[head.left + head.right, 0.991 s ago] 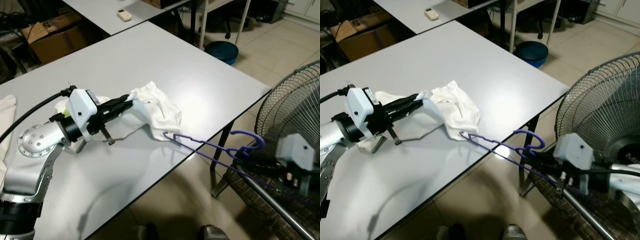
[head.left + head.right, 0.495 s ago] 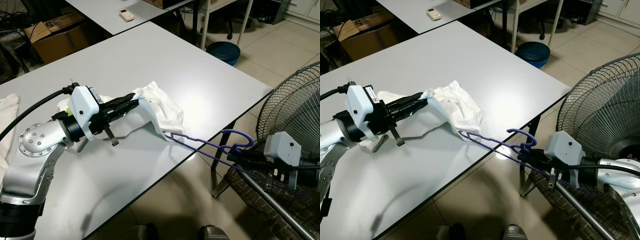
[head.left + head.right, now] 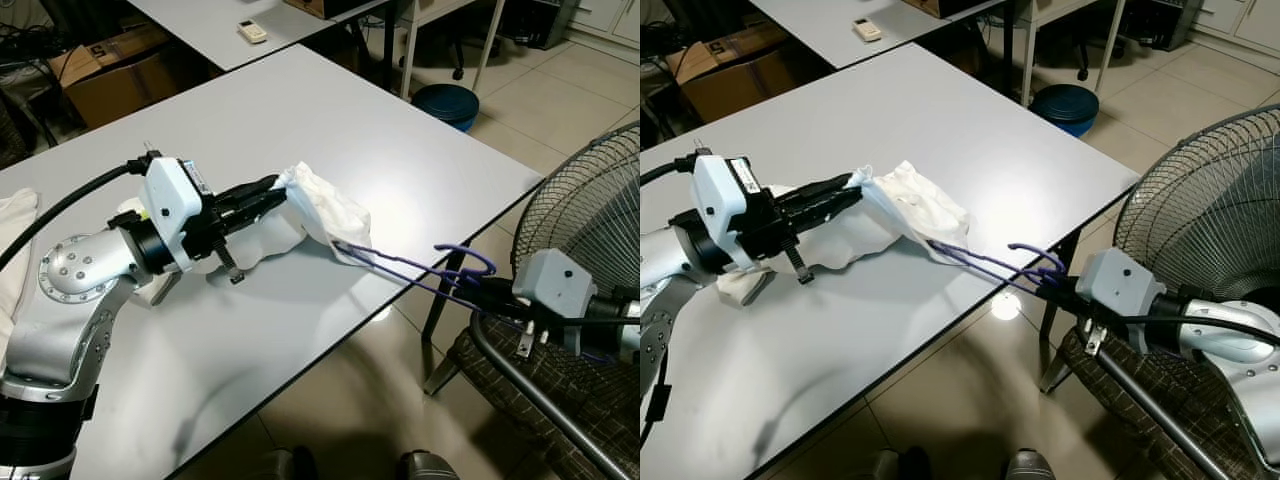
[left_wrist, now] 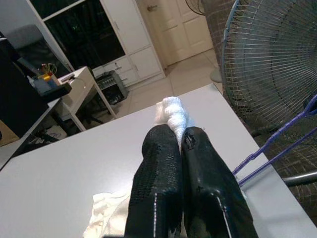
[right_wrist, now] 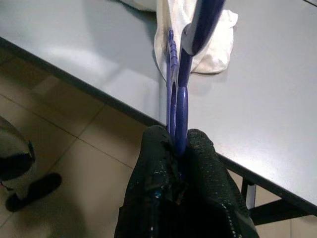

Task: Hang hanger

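Note:
A purple hanger [image 3: 430, 266] reaches from the table's right edge to a white garment [image 3: 325, 212]. My right gripper [image 3: 1058, 289], off the table edge, is shut on the hanger near its hook [image 5: 179, 114]. On the table, my left gripper [image 3: 275, 188] is shut on the top of the white garment [image 4: 172, 112] and holds that part lifted. The far end of the hanger shows at the cloth's edge. The rest of the garment [image 3: 845, 244] lies on the grey table [image 3: 330, 110].
A large standing fan [image 3: 590, 210] is close behind my right arm. A blue bin [image 3: 444, 103] sits on the floor beyond the table. A second table with a remote [image 3: 251, 30] is at the back. Another white cloth [image 3: 14, 220] lies at the left edge.
My left gripper has lifted the garment higher and bunched it. My right gripper has drawn the hanger toward the table, its hook now level with the edge.

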{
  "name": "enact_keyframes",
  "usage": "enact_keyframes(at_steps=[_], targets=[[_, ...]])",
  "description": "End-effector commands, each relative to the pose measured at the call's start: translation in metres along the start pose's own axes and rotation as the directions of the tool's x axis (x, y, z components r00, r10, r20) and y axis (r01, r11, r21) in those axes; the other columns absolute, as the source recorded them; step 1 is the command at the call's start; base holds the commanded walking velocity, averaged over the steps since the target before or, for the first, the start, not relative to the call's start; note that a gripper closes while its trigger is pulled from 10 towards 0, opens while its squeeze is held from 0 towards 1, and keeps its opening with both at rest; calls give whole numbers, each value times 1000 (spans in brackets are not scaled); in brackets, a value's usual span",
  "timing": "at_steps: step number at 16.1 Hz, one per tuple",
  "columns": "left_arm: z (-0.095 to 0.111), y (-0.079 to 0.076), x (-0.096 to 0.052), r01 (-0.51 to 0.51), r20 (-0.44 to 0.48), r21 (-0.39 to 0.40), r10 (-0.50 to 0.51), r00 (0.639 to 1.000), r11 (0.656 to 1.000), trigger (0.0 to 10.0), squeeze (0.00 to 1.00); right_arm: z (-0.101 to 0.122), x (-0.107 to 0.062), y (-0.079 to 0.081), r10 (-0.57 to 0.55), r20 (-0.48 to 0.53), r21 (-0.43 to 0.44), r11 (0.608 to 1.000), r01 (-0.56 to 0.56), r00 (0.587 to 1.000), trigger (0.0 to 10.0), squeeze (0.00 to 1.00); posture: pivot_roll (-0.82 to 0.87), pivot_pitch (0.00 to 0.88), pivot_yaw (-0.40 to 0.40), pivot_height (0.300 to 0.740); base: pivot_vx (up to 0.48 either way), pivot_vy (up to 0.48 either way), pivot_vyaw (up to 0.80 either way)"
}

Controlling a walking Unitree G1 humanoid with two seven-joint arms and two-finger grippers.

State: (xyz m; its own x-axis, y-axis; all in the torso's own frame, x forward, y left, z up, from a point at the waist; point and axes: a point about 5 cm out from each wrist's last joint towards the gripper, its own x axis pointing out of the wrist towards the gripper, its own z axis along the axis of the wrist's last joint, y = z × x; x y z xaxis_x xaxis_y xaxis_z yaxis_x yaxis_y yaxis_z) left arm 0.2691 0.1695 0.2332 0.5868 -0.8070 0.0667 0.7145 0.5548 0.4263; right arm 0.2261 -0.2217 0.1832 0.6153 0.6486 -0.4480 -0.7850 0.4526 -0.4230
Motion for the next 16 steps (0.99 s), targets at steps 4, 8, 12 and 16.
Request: enact_keyframes(at_steps=[4, 8, 12, 16], targets=[[8, 4, 4, -6, 16, 29, 5, 1000, 1000, 0, 0, -1, 5, 9, 22, -66, -130, 991, -30, 998, 10000, 0, -175, 114, 134, 740, 0, 0, 0], [8, 2, 4, 2, 19, 26, -3, 1000, 1000, 0, 0, 19, 9, -19, -223, 68, -172, 958, 231, 973, 10000, 0, -174, 117, 136, 740, 0, 0, 0], [4, -2, 4, 14, 5, 23, -14, 1000, 1000, 0, 0, 24, 7, -33, -332, 101, -134, 929, 344, 938, 10000, 0, -173, 120, 133, 740, 0, 0, 0], [8, -3, 11, 13, 27, 29, -14, 1000, 1000, 0, 0, 21, 20, -1, -118, 104, -122, 984, 130, 988, 10000, 0, -168, 121, 130, 740, 0, 0, 0]])
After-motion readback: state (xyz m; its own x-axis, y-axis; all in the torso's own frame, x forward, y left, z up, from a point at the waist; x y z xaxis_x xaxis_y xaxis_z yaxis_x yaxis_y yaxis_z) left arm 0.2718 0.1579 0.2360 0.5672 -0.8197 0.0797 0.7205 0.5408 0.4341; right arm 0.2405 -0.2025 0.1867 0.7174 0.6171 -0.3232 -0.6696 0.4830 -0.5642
